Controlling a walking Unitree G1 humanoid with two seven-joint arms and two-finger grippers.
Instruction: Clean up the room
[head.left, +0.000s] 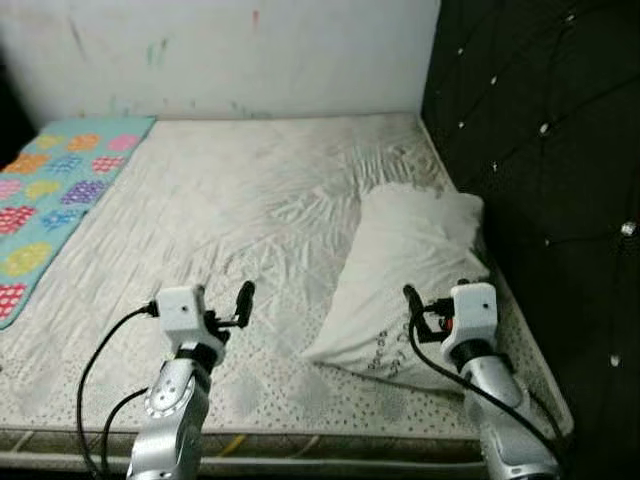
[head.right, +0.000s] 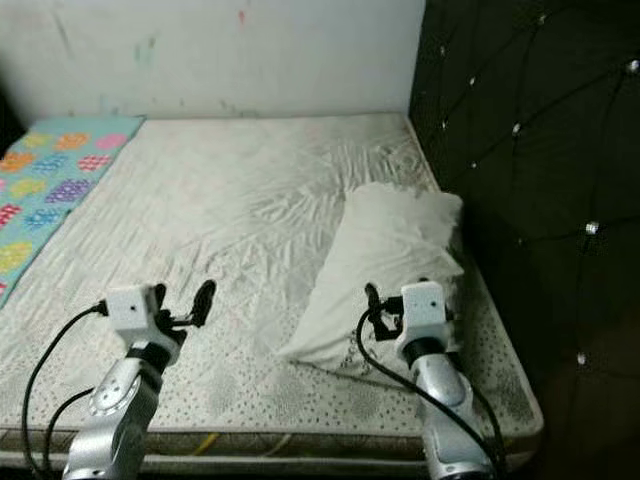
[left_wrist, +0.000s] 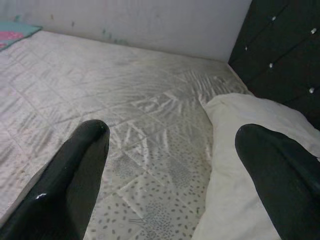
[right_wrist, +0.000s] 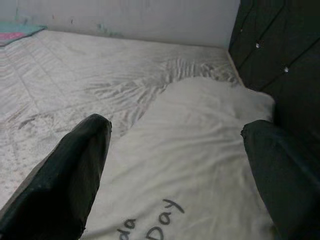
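Pillow (head.left: 410, 285) lengthwise along black headboard (head.left: 545, 150)

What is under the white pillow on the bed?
The pillow lies directly on the bare quilted mattress, beside the dark tufted headboard. Whatever lies beneath its middle is covered. Both grippers, left and right, are open.

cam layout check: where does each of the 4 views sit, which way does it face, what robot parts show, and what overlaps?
Left eye view: head, looking forward and down at the mattress; left gripper and right gripper in front.
Right eye view: same head camera, same scene; pillow lies by the black headboard.
Left wrist view: looks along its open fingers across the mattress toward the wall.
Right wrist view: looks along its open fingers, over the pillow.
Shared: pillow and headboard appear in all four.
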